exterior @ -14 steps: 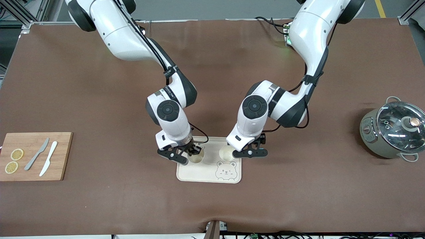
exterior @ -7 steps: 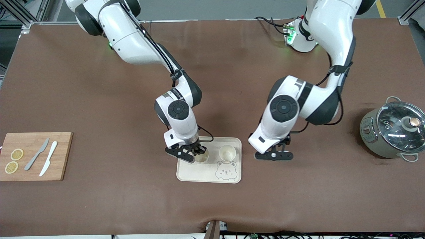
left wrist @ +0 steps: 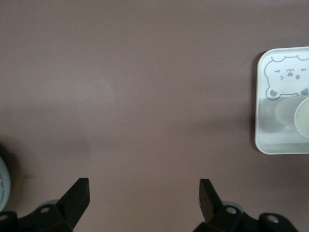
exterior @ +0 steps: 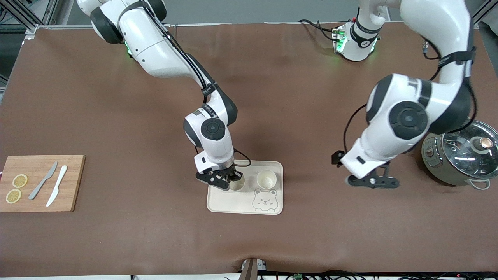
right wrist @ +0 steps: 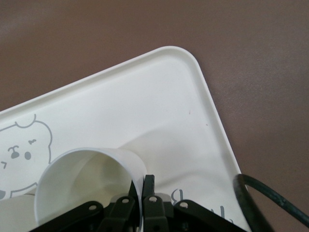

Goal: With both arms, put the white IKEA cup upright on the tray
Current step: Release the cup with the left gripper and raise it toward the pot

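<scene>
Left pincer [exterior: 372, 182] withdrawn, open | right pincer [exterior: 229, 179] grips cup [exterior: 236, 184]

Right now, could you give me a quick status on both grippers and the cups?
Right gripper shut on cup rim, cup upright on tray. Left gripper open over bare table. Second cup upright on tray. Nothing in the way.

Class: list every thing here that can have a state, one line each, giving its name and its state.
Left gripper: open, over bare table.
Right gripper: shut on cup rim.
Held cup: upright on tray.
Second cup: upright, free.
Pot: lid on.
</scene>
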Controlling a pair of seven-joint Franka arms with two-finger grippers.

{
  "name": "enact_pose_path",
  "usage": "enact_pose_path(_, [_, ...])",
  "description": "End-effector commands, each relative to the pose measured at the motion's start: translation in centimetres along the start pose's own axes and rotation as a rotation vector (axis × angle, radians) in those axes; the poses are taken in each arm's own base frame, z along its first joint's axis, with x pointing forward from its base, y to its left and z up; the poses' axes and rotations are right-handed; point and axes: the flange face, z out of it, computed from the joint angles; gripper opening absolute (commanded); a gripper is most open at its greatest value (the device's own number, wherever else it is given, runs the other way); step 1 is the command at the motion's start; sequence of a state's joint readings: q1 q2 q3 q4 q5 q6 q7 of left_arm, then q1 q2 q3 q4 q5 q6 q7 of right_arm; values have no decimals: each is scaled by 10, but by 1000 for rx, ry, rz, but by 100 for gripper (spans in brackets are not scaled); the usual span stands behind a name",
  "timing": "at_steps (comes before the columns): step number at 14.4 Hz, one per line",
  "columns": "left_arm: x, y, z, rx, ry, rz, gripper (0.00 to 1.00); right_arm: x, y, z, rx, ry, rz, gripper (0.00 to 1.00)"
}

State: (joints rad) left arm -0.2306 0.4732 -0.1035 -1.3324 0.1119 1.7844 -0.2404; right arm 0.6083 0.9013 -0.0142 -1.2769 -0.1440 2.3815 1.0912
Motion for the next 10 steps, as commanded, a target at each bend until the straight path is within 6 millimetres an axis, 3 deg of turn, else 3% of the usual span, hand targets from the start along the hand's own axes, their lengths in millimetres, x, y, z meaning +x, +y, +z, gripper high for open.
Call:
enact_pose_path(1, [-17,-34,-30,-25,-13,11,100,0,-4,1,-12,39,-7,24])
enact_pose_path(2, [-21,-51,-43,-34,-12,12,100,0,-4,1,-13,41,-9,35])
enact_pose_path(5, [-36,-80,-75,-49,-14,7,100,0,-4,2,-28,67,-45,100])
enact_pose_path(10, [-59,-93,-108,-46,-23,-11,100,3,-2,2,-35,81,-57,100])
